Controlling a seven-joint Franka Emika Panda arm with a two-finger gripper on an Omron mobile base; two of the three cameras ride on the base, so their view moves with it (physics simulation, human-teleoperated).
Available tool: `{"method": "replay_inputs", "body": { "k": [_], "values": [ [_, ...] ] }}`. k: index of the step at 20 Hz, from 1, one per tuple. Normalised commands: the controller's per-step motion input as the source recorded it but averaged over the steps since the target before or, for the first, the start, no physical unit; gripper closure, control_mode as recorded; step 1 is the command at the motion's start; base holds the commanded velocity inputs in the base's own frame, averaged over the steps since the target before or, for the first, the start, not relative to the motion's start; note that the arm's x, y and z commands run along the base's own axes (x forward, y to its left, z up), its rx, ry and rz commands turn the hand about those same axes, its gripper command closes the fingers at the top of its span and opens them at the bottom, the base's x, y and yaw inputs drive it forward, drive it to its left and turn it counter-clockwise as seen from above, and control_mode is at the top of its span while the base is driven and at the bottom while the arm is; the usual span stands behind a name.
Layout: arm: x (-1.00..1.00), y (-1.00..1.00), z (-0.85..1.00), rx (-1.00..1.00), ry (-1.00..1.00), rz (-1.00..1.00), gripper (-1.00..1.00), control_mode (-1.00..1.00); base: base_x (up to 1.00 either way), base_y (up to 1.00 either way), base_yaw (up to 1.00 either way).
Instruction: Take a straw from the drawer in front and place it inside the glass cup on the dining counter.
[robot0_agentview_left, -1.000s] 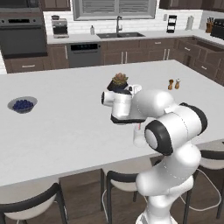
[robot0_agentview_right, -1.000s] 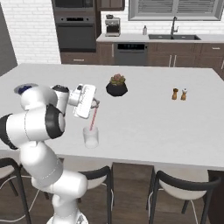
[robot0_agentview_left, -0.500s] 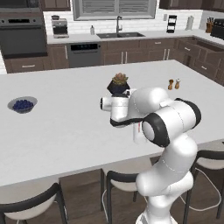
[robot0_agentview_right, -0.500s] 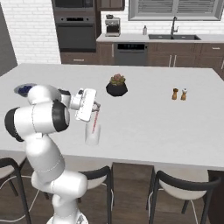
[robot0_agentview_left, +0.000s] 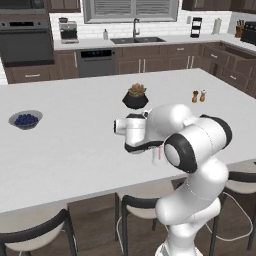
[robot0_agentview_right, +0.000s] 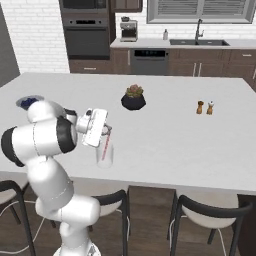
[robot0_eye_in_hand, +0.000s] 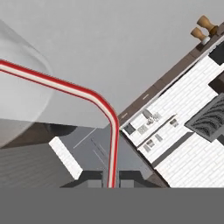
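Gripper (robot0_eye_in_hand: 112, 183) is pinched tight on the straw (robot0_eye_in_hand: 114, 144) just below its bend, long end reaching toward 10 o'clock into the glass cup (robot0_agentview_right: 104, 156). It's super light, thin and probably a bit slippery, so that short end near the bend seems like the right place to hold it.

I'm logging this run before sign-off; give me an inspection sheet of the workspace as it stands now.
Surface: dining counter, white, flat.
Job's things: straw stands with its lower end in the glass cup near the counter's front edge; its bent top is in the claw.
Clutter: potted plant, two small shakers, bowl of blue berries.
Grippers: claw shut on the straw, above the cup.
Cables: nothing seen.
Surroundings: stools at the counter; sink, oven, brick-tiled wall behind.
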Motion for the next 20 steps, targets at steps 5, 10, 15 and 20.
{"method": "replay_inputs", "body": {
  "k": [5,10,15,20],
  "values": [
    [-0.16,0.0,-0.28,0.0,0.0,0.0,1.0,-1.0,0.0,0.0,0.0],
    [-0.06,0.04,-0.15,0.0,0.0,0.0,-1.0,-1.0,0.0,0.0,0.0],
    [-0.18,0.02,0.0,0.0,0.0,0.0,-1.0,-1.0,0.0,0.0,0.0],
    [-0.23,0.11,0.0,0.01,0.0,0.0,-1.0,-1.0,0.0,0.0,0.0]
  ]
}}
